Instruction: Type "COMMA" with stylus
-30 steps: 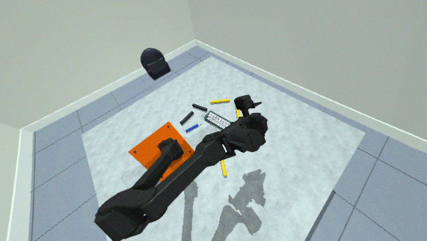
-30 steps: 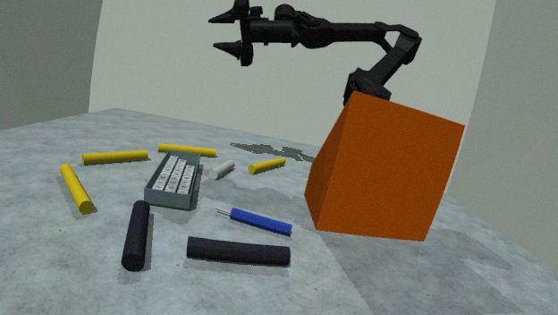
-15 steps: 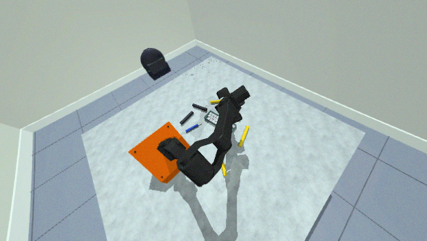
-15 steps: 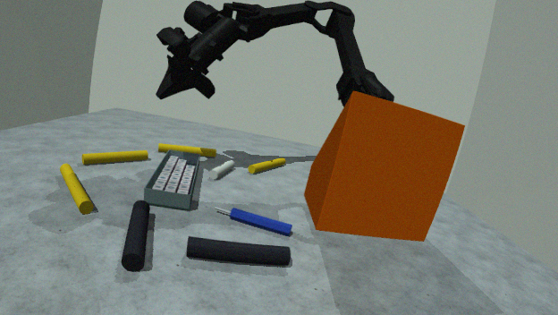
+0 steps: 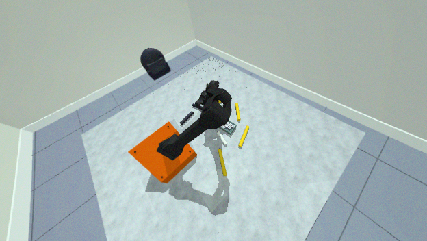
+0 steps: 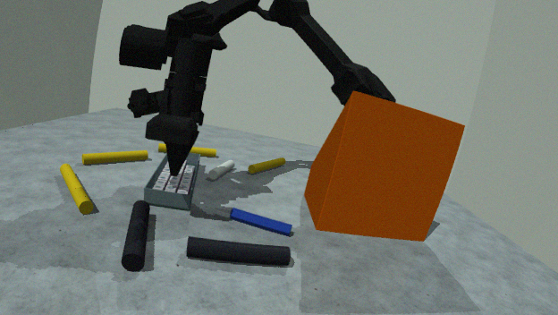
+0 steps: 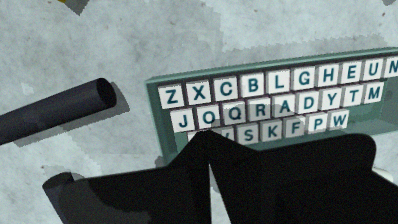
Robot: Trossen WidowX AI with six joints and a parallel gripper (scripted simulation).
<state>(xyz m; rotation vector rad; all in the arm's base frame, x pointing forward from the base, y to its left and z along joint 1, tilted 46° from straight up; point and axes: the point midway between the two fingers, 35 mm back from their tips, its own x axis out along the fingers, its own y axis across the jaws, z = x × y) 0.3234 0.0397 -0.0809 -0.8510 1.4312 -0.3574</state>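
Claw (image 6: 175, 172) pressed together on nothing, tip over keyboard (image 6: 172, 185), hiding some of its lowest keys; blue stylus (image 6: 260, 221) lies apart on worktop (image 6: 402, 277).

In the wrist view the closed gripper (image 7: 210, 165) hides the left end of the keyboard's (image 7: 160, 125) bottom key row toward 6 o'clock; the frame edge at 3 o'clock cuts its top row past "U".
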